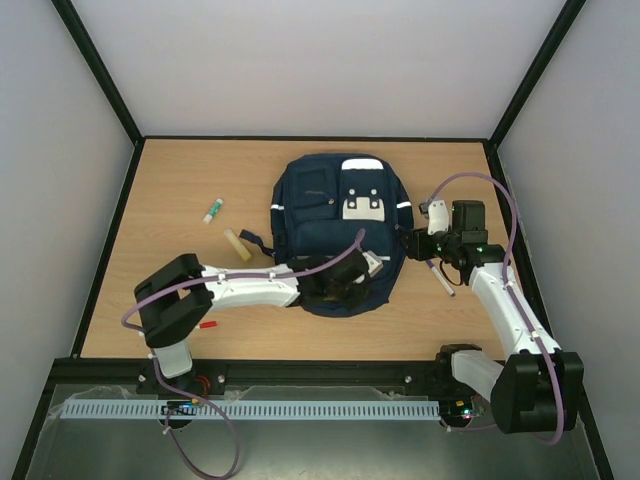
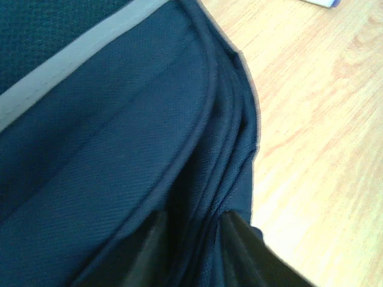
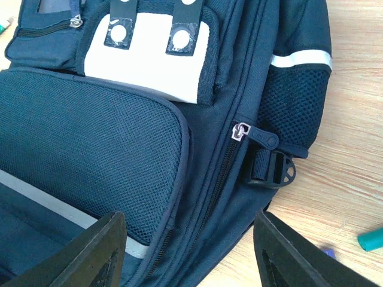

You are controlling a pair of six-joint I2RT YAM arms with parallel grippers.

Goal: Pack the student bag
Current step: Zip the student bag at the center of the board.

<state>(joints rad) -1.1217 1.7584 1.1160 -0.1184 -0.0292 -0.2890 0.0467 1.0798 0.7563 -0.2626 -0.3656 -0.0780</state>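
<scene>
The student bag (image 1: 330, 200) was laid front-up on the table (image 1: 180, 190). The right gripper (image 3: 190, 242) was partly open, empty. The left gripper (image 2: 197, 254) was cropped by the frame; bag fabric lay between its jaws, grip undetermined.

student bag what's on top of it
The left gripper lies over the near end of the student bag. Whatever is inside or beneath the bag is covered by fabric.

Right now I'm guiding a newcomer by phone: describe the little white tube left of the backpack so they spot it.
Find the navy backpack in the middle of the wooden table. On the bare wood to its left lies the white tube, slanted, farther back than the tan block. Only the tube has a green middle.
</scene>
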